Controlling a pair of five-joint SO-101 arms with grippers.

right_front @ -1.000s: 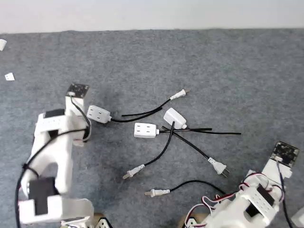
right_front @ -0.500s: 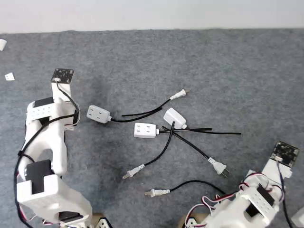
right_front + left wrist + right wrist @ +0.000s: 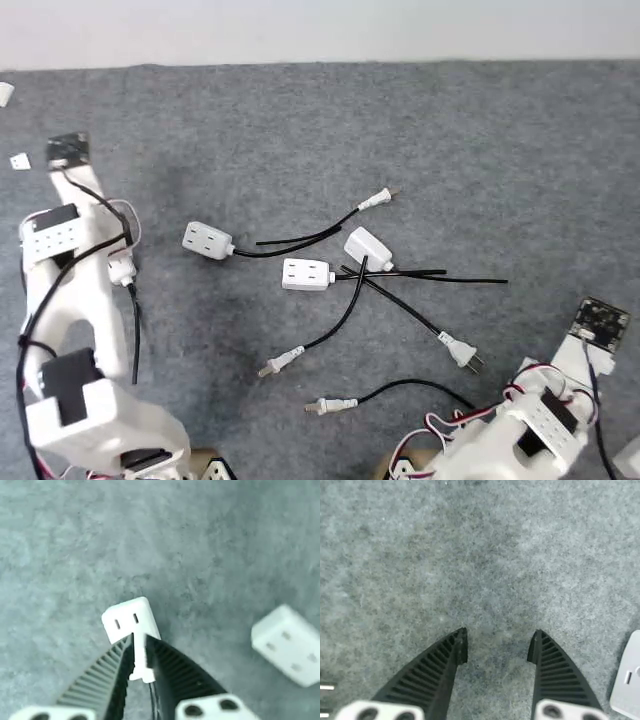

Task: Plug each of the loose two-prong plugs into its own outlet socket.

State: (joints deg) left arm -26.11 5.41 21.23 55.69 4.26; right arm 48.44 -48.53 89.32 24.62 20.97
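My left gripper [image 3: 139, 642] is shut on nothing, just above a small white outlet socket [image 3: 131, 622] with a black cord. From above, that socket [image 3: 120, 268] lies beside the left arm at the table's left. A second socket [image 3: 207, 240] [image 3: 287, 645] lies a short way right of it. Two more sockets [image 3: 307, 273] [image 3: 365, 247] lie mid-table among crossed black cords. Several loose two-prong plugs lie about, one at the back [image 3: 378, 200], two at the front [image 3: 283, 360] [image 3: 332, 405], one to the right [image 3: 460, 350]. My right gripper [image 3: 497, 647] is open over bare carpet at the front right.
Grey carpet [image 3: 480, 140] covers the table, with free room at the back and right. Two small white scraps [image 3: 20, 160] [image 3: 5, 93] lie at the far left. A pale flat object [image 3: 630, 680] sits at the edge of the right wrist view.
The left arm has swung left, away from one lying socket, and another lying socket with its trailing cord has come into sight. The right arm has kept still.
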